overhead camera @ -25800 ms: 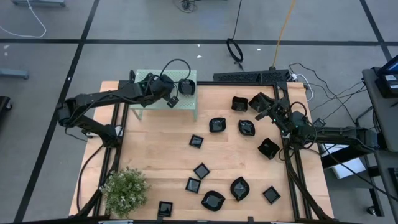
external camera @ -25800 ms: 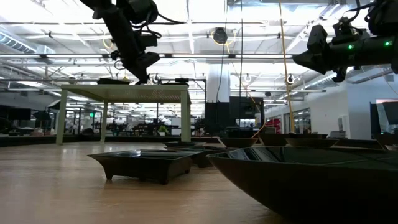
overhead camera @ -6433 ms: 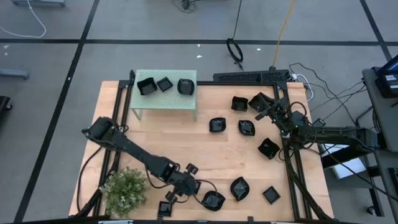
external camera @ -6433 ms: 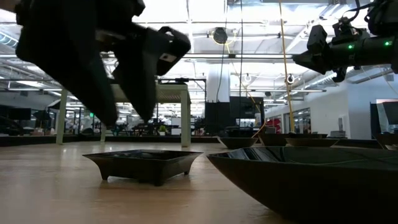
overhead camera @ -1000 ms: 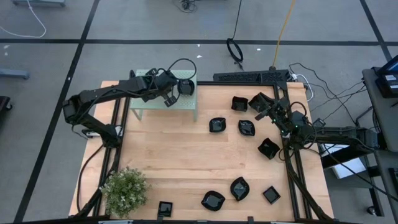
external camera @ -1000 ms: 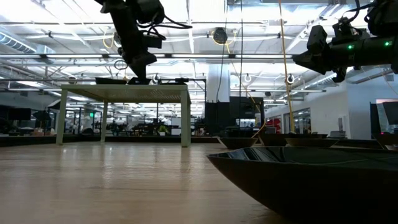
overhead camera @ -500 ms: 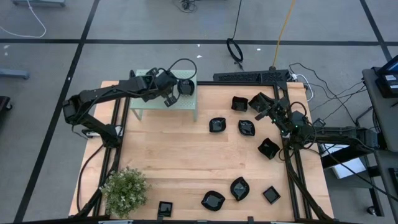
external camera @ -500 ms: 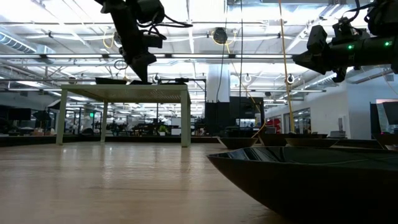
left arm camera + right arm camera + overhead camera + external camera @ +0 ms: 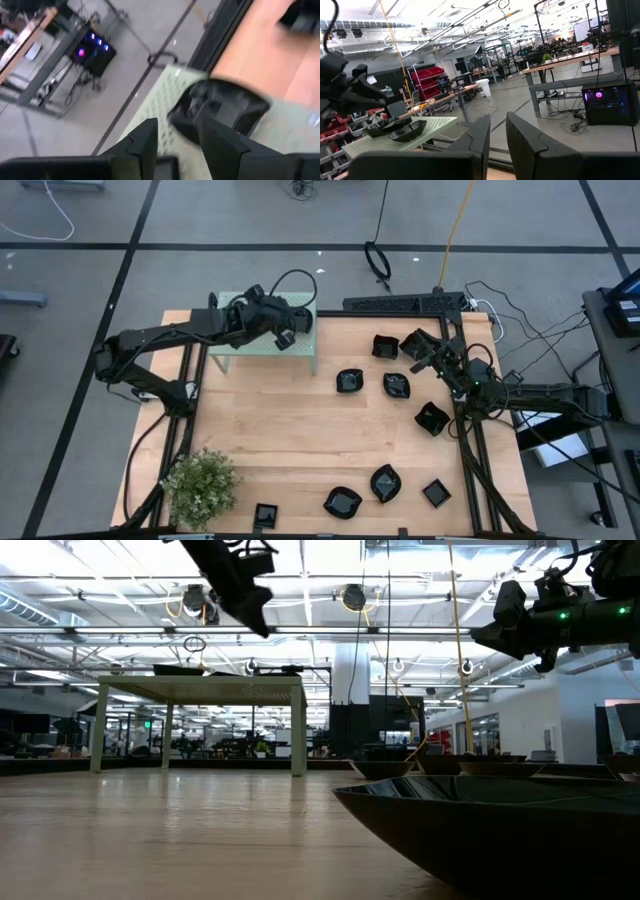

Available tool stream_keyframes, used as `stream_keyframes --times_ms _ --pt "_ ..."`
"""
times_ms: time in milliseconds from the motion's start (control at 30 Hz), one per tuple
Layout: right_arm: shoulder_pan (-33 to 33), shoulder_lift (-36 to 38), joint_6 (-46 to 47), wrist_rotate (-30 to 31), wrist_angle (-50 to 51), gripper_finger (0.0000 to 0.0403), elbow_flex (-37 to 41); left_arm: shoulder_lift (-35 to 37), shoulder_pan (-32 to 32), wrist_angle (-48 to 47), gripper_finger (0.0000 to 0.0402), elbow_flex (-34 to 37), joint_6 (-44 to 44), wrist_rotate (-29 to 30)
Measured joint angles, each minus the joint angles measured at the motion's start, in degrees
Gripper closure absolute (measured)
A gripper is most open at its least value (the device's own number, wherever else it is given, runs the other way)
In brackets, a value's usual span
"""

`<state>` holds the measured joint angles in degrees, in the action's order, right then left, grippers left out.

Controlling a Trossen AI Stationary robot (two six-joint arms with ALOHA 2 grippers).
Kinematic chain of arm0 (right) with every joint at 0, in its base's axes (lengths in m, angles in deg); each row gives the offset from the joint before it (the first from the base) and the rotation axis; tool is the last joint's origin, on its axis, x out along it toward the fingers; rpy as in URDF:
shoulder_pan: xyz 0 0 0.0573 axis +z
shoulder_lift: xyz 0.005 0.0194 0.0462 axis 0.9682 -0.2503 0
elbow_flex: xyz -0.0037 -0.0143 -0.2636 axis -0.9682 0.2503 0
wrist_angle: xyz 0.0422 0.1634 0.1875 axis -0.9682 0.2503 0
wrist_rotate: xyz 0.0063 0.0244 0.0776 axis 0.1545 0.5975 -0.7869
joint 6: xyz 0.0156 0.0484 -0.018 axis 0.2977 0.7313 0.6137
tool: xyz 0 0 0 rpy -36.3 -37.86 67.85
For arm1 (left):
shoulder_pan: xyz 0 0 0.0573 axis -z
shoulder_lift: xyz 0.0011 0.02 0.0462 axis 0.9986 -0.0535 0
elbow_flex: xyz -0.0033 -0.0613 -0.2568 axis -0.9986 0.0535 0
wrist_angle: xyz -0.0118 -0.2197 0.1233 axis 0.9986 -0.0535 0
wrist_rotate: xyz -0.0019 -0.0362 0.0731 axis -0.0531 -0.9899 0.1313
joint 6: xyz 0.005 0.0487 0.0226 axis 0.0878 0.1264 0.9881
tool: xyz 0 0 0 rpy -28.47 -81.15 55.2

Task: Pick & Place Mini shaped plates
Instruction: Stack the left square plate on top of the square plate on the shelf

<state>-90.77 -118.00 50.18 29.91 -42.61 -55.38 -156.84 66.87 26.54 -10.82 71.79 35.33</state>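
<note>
1. The left gripper (image 9: 287, 332) hangs above the pale green perforated stand (image 9: 262, 348) at the light wooden table (image 9: 270, 430)'s far left edge, jaws parted and empty.
2. Glossy black mini shaped plates (image 9: 220, 107) sit on the stand directly under its fingers (image 9: 145, 142).
3. The table's middle lies open; more black plates cluster far right (image 9: 397, 385) and along the near edge (image 9: 342, 502), beside a green potted plant (image 9: 202, 483).
4. The right gripper (image 9: 425, 355) waits over the far right corner, jaws slightly apart, holding nothing.

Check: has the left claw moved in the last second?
Yes. In the low view the left claw has lifted up and away from the green stand top.
</note>
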Motion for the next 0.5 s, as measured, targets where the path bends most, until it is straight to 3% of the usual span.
stream_keyframes --times_ms 500 --pt "0.0 0.0 0.0 0.0 0.0 0.0351 0.0 -7.3 5.3 16.0 0.0256 0.0 -0.9 -11.4"
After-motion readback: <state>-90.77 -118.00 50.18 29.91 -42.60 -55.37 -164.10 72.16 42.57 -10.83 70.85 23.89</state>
